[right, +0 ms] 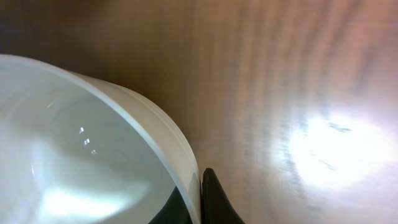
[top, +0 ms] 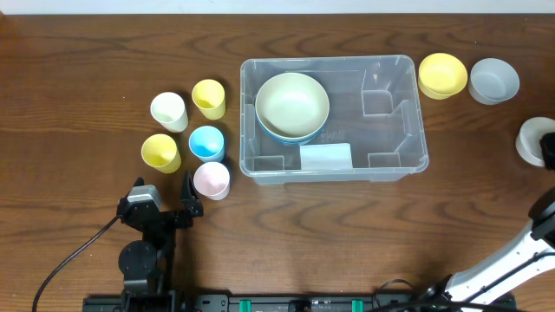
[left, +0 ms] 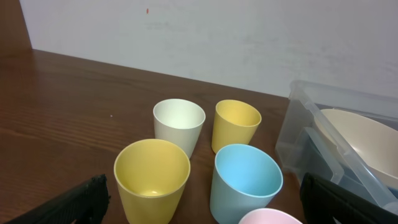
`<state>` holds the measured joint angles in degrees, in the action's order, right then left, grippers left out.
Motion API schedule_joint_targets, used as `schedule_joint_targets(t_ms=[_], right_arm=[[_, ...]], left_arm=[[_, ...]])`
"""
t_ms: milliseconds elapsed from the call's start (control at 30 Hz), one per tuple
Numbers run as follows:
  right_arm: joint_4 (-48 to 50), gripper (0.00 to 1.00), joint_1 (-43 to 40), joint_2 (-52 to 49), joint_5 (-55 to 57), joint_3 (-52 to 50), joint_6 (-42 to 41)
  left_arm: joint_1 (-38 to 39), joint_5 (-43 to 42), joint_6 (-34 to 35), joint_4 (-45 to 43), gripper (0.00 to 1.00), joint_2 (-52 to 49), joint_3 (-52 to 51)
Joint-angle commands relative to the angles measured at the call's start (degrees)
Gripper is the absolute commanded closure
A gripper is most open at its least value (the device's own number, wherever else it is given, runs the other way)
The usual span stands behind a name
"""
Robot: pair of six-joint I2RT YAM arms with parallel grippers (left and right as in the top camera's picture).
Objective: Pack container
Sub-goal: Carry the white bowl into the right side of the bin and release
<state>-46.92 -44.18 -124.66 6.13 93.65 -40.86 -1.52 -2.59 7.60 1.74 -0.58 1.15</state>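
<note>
The container (top: 390, 130), a clear rectangular bin, sits in the middle of the table and holds a cream bowl (top: 292, 104) stacked on a blue one. My right gripper (top: 546, 149) is at the far right edge. It is shut on the rim of a white bowl (right: 74, 143), with one finger inside the wall and one outside (right: 214, 199). My left gripper (top: 163, 189) hangs open near the front left, just in front of a cluster of cups. Nothing is between its fingers (left: 68, 202). The container's corner (left: 295, 134) shows at the right of the left wrist view.
Several cups stand left of the bin: white (top: 168, 111), yellow (top: 209, 98), a second yellow (top: 160, 152), blue (top: 206, 143) and pink (top: 212, 180). A yellow bowl (top: 442, 75) and a grey bowl (top: 493, 81) sit right of the bin, at the back.
</note>
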Motion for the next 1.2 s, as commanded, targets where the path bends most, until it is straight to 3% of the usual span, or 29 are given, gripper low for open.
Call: schedule_joint_targets(t_ms=[0,367,633,933,1167], right_arm=[[-0.76,0.99,-1.14,3.58,-1.07,-0.20,-0.63],[0.72,0.99,3.23,26.64,-18.88,-0.17,0.13],[1.05,0.98,19.15,40.89,-20.24,-0.17,7.37],[-2.60,0.96,40.22,36.37,-12.74,-0.35,12.79],[-2.56,0.99,47.84,27.91,-12.81,-0.35,13.53]], left_arm=[[-0.39,1.16,-0.48,2.29,0.02,0.35,-0.92],[-0.39,1.16,-0.48,2.29,0.02,0.35,-0.92],[-0.39,1.16,-0.48,2.29,0.02,0.35,-0.92],[-0.39,1.16,-0.48,2.29,0.02,0.35,-0.92],[-0.39,1.16,-0.48,2.29,0.02,0.35,-0.92]])
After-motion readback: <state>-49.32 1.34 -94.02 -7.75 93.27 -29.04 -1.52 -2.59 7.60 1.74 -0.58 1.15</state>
